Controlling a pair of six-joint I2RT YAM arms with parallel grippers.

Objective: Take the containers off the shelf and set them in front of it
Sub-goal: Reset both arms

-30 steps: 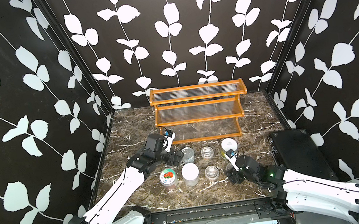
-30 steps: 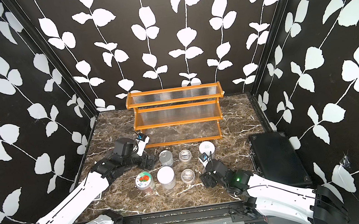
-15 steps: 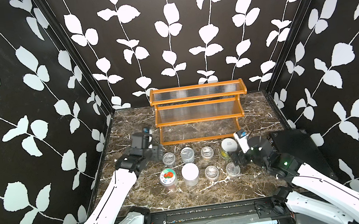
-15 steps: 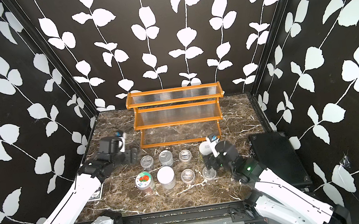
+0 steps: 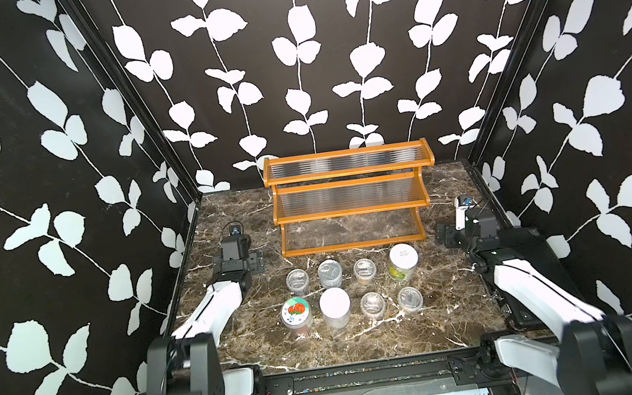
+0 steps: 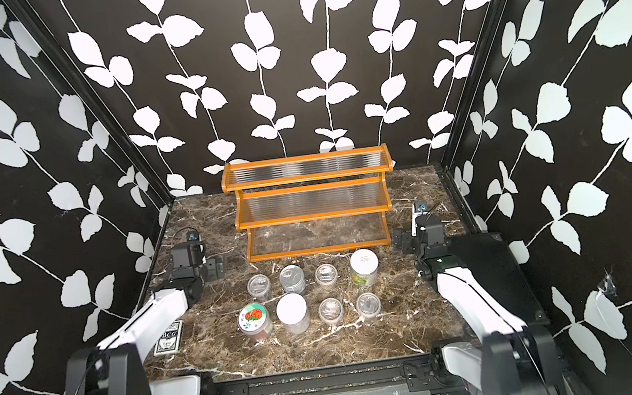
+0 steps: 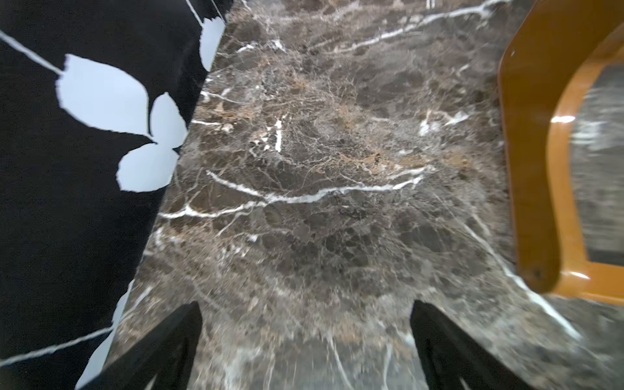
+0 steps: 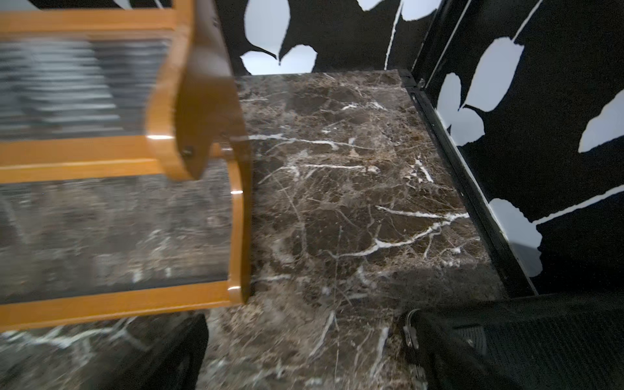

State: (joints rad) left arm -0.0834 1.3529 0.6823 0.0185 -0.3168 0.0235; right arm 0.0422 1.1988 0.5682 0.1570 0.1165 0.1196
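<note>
The left pincer (image 7: 305, 314) and right pincer (image 8: 304, 324) stand spread and empty at either end of the shelf (image 5: 350, 202), eight containers (image 5: 335, 305) grouped on the desk (image 5: 453, 292) before it.

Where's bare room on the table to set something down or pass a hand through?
Bare marble: the wide strip between the row with the strawberry-lid jar and the table's near edge; the patch between the end clear cup and the black case; the back corners flanking the shelf. Crowded: the eight containers, two tight rows before it.
</note>
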